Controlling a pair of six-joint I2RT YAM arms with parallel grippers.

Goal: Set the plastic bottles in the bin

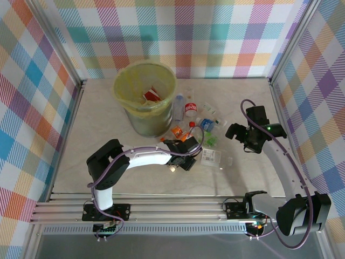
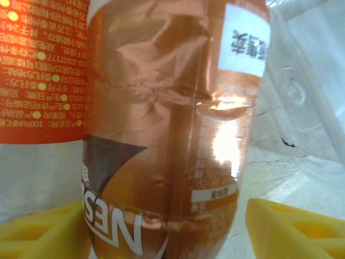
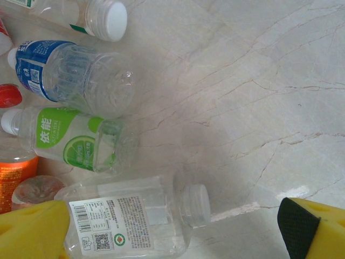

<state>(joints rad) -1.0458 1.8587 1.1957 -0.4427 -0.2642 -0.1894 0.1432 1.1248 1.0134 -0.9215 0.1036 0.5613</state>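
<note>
The bin, lined with a yellow bag, stands at the back left with a red-labelled item inside. Several plastic bottles lie to its right: red-labelled, blue-labelled, green-labelled and a clear one. My left gripper is low among them. Its yellow fingers stand open around a copper-labelled bottle, with a thin gap at the right finger. An orange-labelled bottle lies behind it. My right gripper hangs open above the table, its midpoint just past the clear bottle's cap.
In the right wrist view the green-labelled, blue-labelled and white-capped bottles lie left of bare marble tabletop. Metal frame posts and checked walls bound the table. The rail runs along the near edge.
</note>
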